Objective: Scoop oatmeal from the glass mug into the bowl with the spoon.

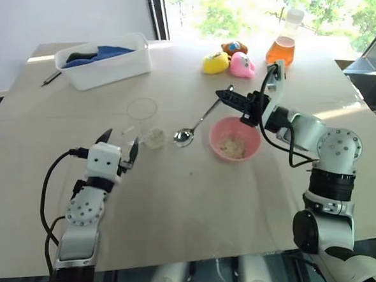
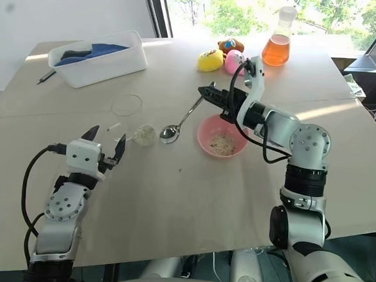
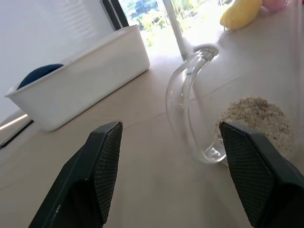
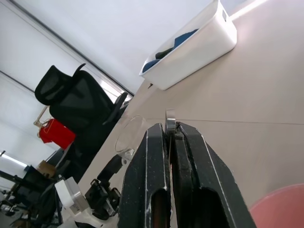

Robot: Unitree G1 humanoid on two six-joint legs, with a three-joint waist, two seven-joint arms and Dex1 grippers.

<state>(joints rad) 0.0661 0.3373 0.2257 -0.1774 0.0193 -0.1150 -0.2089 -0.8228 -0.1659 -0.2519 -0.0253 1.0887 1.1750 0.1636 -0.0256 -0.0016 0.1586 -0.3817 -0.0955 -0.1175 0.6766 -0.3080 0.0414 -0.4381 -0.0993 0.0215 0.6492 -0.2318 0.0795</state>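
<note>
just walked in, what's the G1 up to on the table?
It's moving oatmeal by spoon. The right gripper is shut on the spoon by the end of its handle, with the spoon's bowl hanging low between the glass mug and the pink bowl. The mug holds oatmeal, and some flakes already lie in the bowl. The left gripper is open just short of the mug, not touching it.
</note>
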